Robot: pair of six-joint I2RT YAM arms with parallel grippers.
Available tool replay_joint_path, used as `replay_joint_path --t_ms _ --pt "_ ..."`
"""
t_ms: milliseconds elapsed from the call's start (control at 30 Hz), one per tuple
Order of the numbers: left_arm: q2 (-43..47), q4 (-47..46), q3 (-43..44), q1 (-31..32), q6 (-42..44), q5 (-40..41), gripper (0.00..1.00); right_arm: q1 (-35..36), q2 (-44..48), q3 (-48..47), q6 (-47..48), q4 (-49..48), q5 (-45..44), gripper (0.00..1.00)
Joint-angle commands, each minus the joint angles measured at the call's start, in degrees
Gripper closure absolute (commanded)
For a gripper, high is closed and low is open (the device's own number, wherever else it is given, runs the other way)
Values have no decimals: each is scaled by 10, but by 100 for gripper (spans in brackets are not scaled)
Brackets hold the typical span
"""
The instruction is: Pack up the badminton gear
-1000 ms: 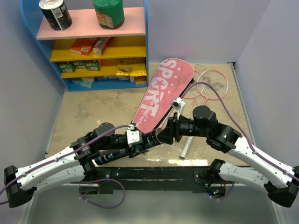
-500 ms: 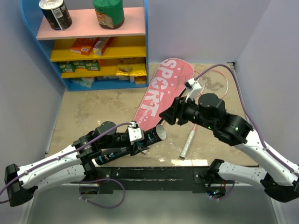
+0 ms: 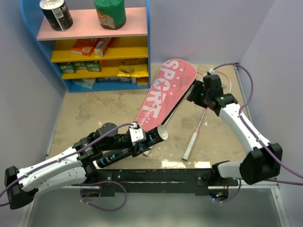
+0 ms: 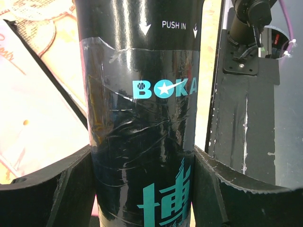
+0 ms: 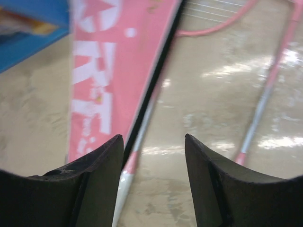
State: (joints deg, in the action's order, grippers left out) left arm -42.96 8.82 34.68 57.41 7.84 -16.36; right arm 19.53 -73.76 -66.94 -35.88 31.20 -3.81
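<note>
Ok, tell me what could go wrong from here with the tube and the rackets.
1. The left gripper clamps the black tube only by its glossy, wrinkle-wrapped sides. The tube may slip or twist in that grip.
2. The right gripper hangs open over a racket shaft lying tight against the edge of the pink cover. Closing there could pinch the cover too, or nudge the second racket nearby.

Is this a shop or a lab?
Likely a robot lab booth, not a shop: plain walls box in a table, a left arm and right arm are bolted to its edge, and a blue shelf holds snack cans.
</note>
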Motion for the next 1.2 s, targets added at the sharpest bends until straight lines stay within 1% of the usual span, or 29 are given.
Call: replay_joint_path --t_ms 0,233,267,300,400,633,833,1167 --pt "9 -14 35 -1 -16 19 100 -93 -23 50 -17 -12 -42 42" --pt "-1 6 50 -2 -25 29 100 -185 -22 129 -56 -12 -109 41" --pt "-2 8 52 -2 -26 29 100 -193 -25 136 -59 -16 -109 41" --pt "-1 8 54 -2 -28 28 100 -218 -27 147 -61 -18 -108 41" --pt "2 13 58 -2 -34 29 100 -237 -31 163 -69 -32 -114 41" --pt "-6 30 68 -2 -44 38 100 -252 -65 160 -82 -40 -124 41" --pt "2 30 68 -2 -48 32 100 -256 -84 166 -95 -54 -135 46" --pt "6 32 68 -2 -48 32 100 -259 -109 199 -107 -85 -131 51"
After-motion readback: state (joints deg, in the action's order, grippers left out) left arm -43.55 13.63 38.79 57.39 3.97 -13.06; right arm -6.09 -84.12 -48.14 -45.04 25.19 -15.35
